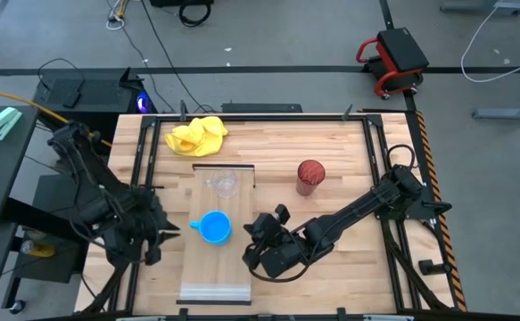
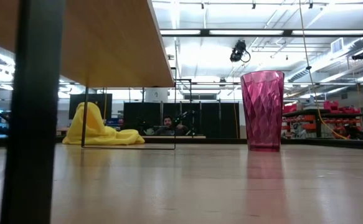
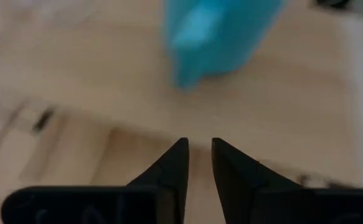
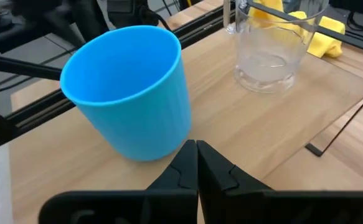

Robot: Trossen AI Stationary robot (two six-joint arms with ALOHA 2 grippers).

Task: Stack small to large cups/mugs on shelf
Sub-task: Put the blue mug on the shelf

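The shelf (image 1: 217,276) is a long light wood plank raised on thin dark legs in the middle of the table. A bright blue mug (image 1: 213,226) stands upright on it. A clear plastic cup (image 1: 222,185) stands farther back, upright too. The dark red ribbed cup (image 1: 309,176) stands on the tabletop to the shelf's right. My left gripper (image 1: 172,230) hangs at the shelf's left edge beside the blue mug (image 3: 218,31); its fingers stand a narrow gap apart with nothing between them. My right gripper (image 4: 197,149) is shut, just right of the blue mug (image 4: 131,87) and apart from it.
A crumpled yellow cloth (image 1: 197,135) lies at the table's far edge, left of centre. In the low view the shelf's underside (image 2: 94,37) and one dark leg (image 2: 35,112) fill the left side. Bare tabletop lies near the front right (image 1: 349,276).
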